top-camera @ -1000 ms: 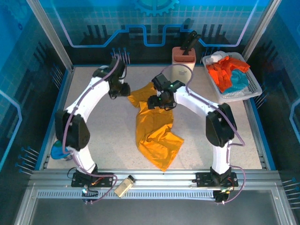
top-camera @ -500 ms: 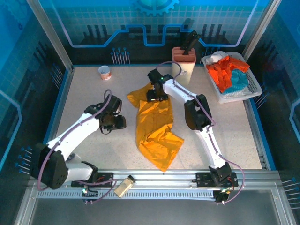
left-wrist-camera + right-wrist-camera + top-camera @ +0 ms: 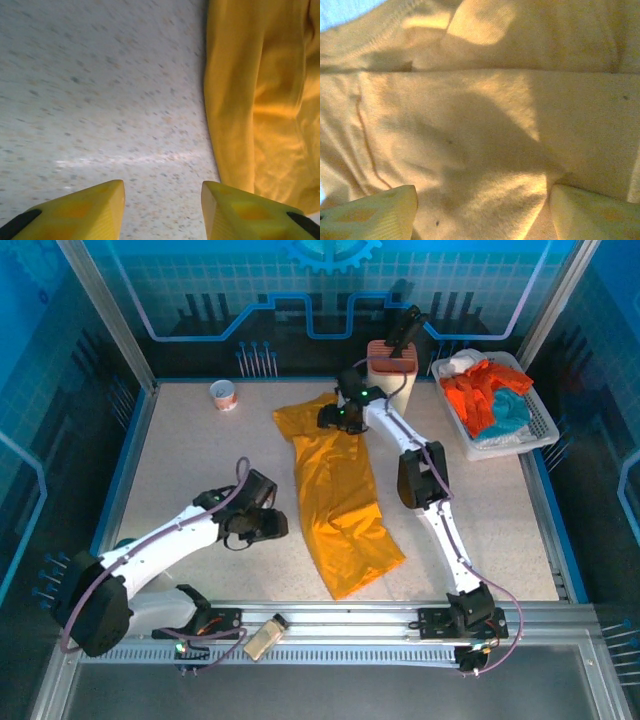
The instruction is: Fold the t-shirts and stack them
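**A:** How do the pincers stand?

**B:** The left pincer (image 3: pixel 162 194) has its yellow fingers apart and empty over the bare speckled worktop (image 3: pixel 180 470). The edge of the golden-yellow soft cloth t-shirt (image 3: pixel 335 500) is just beside it at 3 o'clock. The right pincer (image 3: pixel 483 200) is also apart, low over the shirt's far end, with no fold clamped that I can see.

**A:** And the shirt itself?

**B:** It lies mid-worktop as a long wrinkled strip running from 12 to 6 o'clock. The orange-red t-shirt (image 3: pixel 475 395) and the teal t-shirt (image 3: pixel 510 410) are heaped in the white plastic basket (image 3: pixel 543 432) at 2 o'clock.

**A:** How will it handle?

**B:** Light and limp, I'd judge, so it should sag and drag. Pinch it at the shoulders or hem corners, one pincer on each side.
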### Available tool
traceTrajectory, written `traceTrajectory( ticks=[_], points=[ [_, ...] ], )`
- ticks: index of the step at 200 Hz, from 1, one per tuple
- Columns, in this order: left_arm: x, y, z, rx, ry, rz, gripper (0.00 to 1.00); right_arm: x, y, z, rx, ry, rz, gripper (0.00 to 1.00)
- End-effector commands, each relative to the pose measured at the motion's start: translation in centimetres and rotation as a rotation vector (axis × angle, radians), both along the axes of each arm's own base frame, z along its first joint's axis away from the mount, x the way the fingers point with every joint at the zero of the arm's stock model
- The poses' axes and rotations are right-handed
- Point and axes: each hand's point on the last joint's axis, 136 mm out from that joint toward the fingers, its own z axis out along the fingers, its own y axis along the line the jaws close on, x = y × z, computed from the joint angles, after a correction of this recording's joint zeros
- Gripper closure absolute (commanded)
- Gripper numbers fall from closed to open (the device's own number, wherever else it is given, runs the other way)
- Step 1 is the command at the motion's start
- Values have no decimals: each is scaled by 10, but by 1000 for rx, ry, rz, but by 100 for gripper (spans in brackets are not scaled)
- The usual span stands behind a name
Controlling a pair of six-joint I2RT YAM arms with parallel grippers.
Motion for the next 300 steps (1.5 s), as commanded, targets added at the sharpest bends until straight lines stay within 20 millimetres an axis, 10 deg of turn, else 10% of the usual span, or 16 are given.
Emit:
traceTrajectory(
  ticks=[1, 54, 102, 139, 219, 257, 300],
  points=[
    [-4, -24, -11, -68, 42, 10, 55, 31, 8, 2, 216, -51, -13, 25],
    [-18, -70, -24, -108, 102, -76, 55, 43, 18, 74, 252, -253, 59, 15],
    [-28, -101, -39, -158, 157, -101, 52, -6, 24, 143, 220, -382, 154, 0],
    [-33, -122, -44, -173, 166, -114, 45, -51, 15, 160, 149, -344, 156, 0],
    [-41, -133, -59, -136, 211, -114, 68, -173, -76, 117, -198, -51, -36, 1],
    [-52, -110, -59, -79, 220, -105, 93, -245, -112, 83, -160, 84, -87, 20],
    [-66, -86, -50, -30, 207, -149, 97, -326, -139, 54, -162, 243, -95, 38]
  ],
)
